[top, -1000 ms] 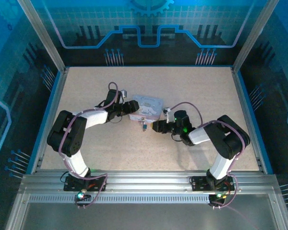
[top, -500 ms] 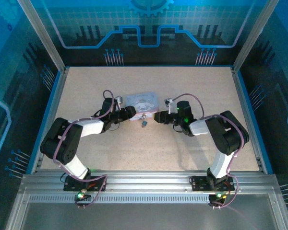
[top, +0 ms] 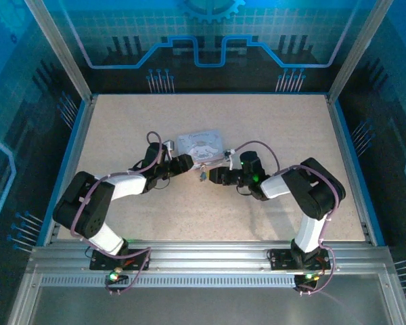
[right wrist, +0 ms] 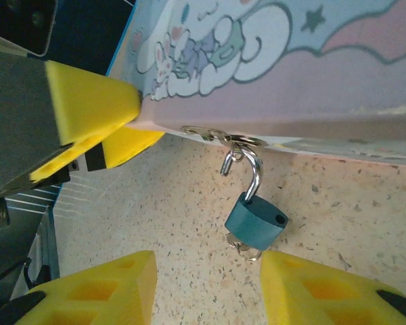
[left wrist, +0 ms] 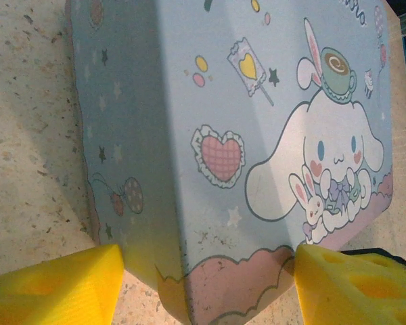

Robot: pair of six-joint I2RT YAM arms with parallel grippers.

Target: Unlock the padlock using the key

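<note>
**A:** Where's the lock?

**B:** The padlock (right wrist: 255, 222) hangs by its shackle (right wrist: 256, 169) from the hasp (right wrist: 210, 133) on the near side of the box (top: 201, 143). The box sits abt mid-table (top: 277, 122), a bit toward the far edge.

**A:** Grippers?

**B:** The left gripper (left wrist: 208, 261) has its yellow pads (left wrist: 54, 288) on either side of the box's near-left corner. Looks like a clamp on it, steadying. The right gripper (right wrist: 208, 264) has its fingers spread w/ nothing btwn them, tips just short of the lock body.

**A:** Which step?

**B:** One shackle leg looks out of the body, so I reckon it's sprung or v. close. There's a small metal bit under the body, prob the key (right wrist: 243, 250) in the keyhole. Too small to be sure.

**A:** Next move?

**B:** My guess is the right gripper closes on that bit or on the body, to finish the turn or unhook it. It's a tiny target and it dangles free, so a nudge swings it off line. Needs a slow, square approach.

**A:** Room?

**B:** Tight where it matters. The two grippers are nose to nose at the box's near side, w/ the box wall right by the lock. Elsewhere the table is bare, and the raised blue rim (top: 71, 159) is well apart at the left, right & far edges. There's plenty of space to back off toward the near edge.
</note>
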